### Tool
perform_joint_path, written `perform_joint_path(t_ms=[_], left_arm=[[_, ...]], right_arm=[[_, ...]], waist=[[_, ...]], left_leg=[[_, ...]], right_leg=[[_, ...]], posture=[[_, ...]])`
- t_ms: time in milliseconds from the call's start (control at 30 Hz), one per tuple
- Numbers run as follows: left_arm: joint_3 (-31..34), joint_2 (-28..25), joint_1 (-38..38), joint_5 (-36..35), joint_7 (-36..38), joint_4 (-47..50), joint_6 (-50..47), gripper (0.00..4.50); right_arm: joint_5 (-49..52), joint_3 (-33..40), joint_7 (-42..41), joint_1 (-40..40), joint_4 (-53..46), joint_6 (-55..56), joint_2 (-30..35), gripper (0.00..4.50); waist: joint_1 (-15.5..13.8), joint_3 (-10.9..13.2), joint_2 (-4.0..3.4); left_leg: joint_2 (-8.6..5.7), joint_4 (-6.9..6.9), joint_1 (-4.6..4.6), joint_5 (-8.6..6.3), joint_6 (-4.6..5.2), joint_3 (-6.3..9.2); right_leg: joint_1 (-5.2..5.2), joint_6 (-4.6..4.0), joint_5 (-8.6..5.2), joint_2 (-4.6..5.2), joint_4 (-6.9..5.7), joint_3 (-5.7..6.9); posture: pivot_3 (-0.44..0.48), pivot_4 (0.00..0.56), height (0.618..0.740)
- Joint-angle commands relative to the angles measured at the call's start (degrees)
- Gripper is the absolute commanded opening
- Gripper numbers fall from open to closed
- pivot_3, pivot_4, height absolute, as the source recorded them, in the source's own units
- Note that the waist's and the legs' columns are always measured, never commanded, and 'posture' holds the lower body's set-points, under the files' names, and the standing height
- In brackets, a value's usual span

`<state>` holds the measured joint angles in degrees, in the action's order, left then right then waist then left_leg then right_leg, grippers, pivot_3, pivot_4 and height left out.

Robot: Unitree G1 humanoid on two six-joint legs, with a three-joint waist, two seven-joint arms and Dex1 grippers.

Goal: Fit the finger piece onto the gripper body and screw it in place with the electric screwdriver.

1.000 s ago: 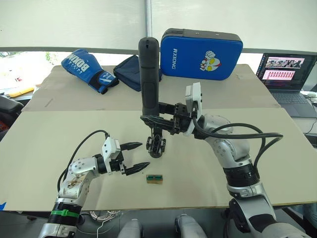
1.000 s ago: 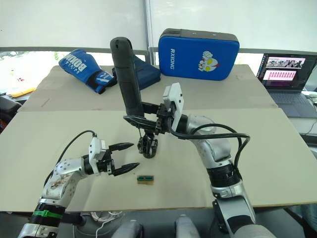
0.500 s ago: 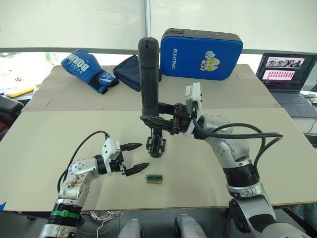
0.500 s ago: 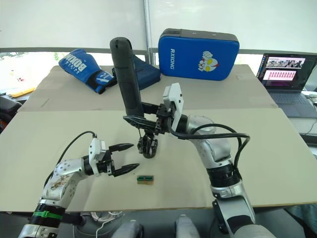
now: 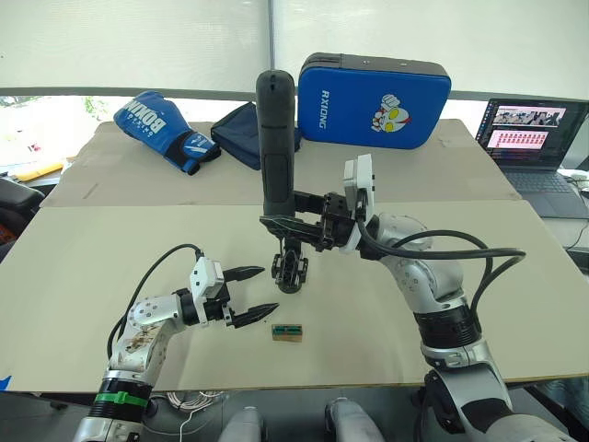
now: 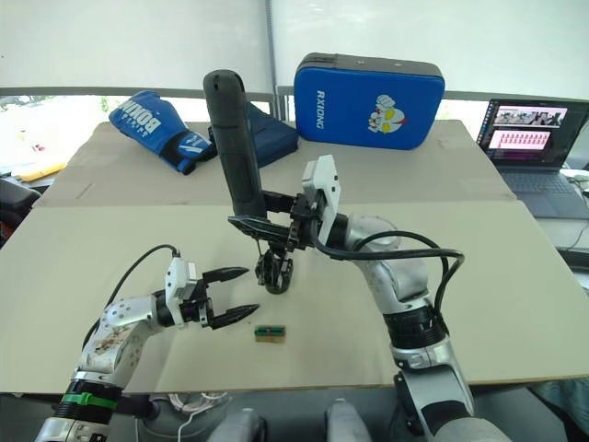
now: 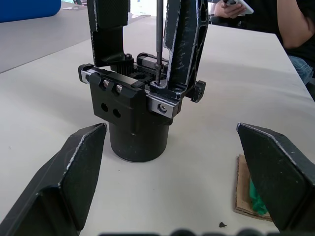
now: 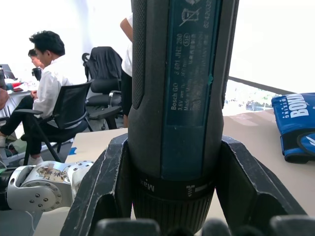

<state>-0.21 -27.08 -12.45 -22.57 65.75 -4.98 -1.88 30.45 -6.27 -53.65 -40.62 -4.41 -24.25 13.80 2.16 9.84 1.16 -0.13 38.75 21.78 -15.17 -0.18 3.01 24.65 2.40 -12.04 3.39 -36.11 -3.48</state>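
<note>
Head views: the right gripper (image 5: 293,221), jaws clamped on the upright electric screwdriver (image 5: 276,138), has stayed put, bit down on the gripper body (image 5: 289,272) mid-tabletop (image 5: 515,304); screwing seems underway. Left gripper (image 5: 250,293), jaws apart, waits at its 8 o'clock. Left wrist view: bit meets a screw beside the finger piece (image 7: 183,46). Right wrist view: seated people, office chairs.
</note>
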Motion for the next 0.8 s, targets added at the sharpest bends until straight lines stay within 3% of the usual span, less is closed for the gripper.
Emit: perform_joint_path(t_ms=[33,800], left_arm=[[0.0,0.2,0.2,-0.3,-0.2,0.9,0.9,4.5],[-0.1,-0.2,0.1,-0.8,-1.1,2.7,-1.0,4.5]], right_arm=[[0.1,0.2,-0.1,-0.3,-1.6,2.0,-0.5,1.94],[-0.7,-0.1,-0.5,0.6,-2.2,3.9,-0.2,1.94]], waist=[[0.0,0.0,0.0],[0.0,0.0,0.0]], left_leg=[[0.0,0.0,0.0,0.0,0.0,0.0],[0.0,0.0,-0.01,0.0,0.0,0.0]], right_leg=[[0.0,0.0,0.0,0.0,0.0,0.0],[0.0,0.0,0.0,0.0,-0.01,0.0]], posture=[[0.0,0.15,0.74],[0.0,0.15,0.74]])
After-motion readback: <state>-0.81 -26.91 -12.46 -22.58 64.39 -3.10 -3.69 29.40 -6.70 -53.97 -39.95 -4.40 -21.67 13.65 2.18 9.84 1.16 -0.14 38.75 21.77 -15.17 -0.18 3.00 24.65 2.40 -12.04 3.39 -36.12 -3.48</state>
